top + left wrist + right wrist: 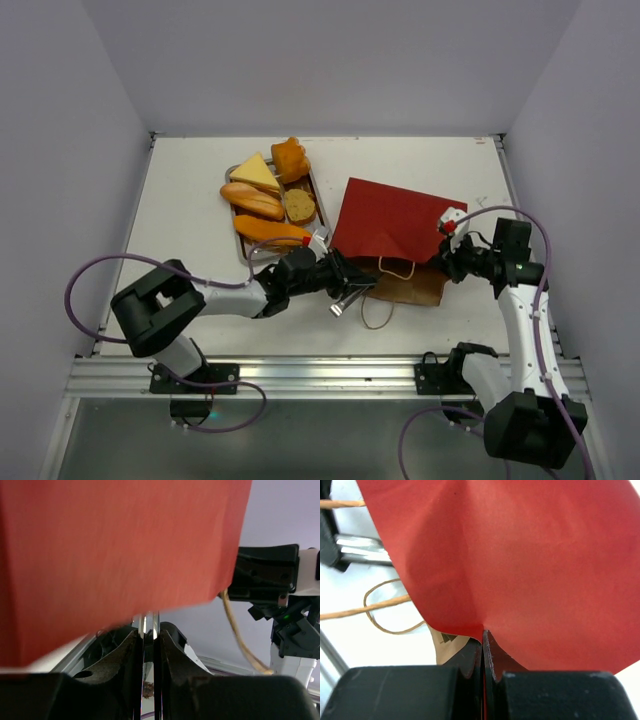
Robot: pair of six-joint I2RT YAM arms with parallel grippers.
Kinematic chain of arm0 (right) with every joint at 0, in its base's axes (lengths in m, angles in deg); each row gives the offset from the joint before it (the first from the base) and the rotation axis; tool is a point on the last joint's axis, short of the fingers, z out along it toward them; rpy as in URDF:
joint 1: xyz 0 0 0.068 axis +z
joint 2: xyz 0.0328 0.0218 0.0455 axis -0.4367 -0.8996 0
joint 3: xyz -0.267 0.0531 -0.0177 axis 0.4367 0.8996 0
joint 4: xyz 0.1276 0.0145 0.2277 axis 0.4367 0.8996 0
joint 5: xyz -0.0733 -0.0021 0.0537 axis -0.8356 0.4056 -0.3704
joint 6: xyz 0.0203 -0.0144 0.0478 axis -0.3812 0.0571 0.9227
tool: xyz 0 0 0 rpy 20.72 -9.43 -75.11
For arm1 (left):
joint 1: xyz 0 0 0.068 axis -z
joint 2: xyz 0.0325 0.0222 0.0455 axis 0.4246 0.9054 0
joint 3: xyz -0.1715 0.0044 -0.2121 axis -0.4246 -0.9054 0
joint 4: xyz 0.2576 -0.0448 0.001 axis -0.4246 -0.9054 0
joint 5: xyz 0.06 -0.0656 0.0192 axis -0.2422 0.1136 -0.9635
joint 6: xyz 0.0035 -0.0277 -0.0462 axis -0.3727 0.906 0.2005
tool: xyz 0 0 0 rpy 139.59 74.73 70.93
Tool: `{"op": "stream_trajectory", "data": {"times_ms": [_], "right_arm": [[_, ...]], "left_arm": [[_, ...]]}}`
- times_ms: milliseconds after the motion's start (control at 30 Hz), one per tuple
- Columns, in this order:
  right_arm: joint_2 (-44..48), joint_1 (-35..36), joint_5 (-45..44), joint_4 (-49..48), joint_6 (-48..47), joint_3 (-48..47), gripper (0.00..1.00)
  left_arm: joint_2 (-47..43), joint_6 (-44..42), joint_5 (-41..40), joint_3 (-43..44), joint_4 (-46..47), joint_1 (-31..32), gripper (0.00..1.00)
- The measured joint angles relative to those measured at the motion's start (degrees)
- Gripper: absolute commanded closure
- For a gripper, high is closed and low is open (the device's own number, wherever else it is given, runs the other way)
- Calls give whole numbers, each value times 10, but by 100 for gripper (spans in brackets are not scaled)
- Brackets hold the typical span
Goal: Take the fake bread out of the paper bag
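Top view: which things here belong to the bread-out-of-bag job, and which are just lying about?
Job: paper bag; fake bread; right pincer pinching the bag; left pincer.
Lying about: metal tray under the bread; aluminium rail.

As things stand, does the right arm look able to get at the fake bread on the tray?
Probably not. The right hand is shut on the edge of the paper bag, and the bag lies between it and the fake bread; it would have to let go first.
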Motion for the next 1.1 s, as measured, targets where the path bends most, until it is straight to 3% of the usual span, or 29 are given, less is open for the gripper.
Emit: {"op": "stream_trajectory", "data": {"times_ms": [167,467,867,1100], "right_arm": [[1,0,5,56,-46,0,100],[4,73,-30,40,-3,17,100],[0,95,-132,-102,194,7,100],[-12,104,-196,-189,300,8,100]], "left_arm": [[-16,25,-48,-18,2,23,76],[-80,54,-132,-56,-28,59,76],[-58,71,-189,-49,-74,74,76],[-43,74,-224,-17,-92,74,71]]}}
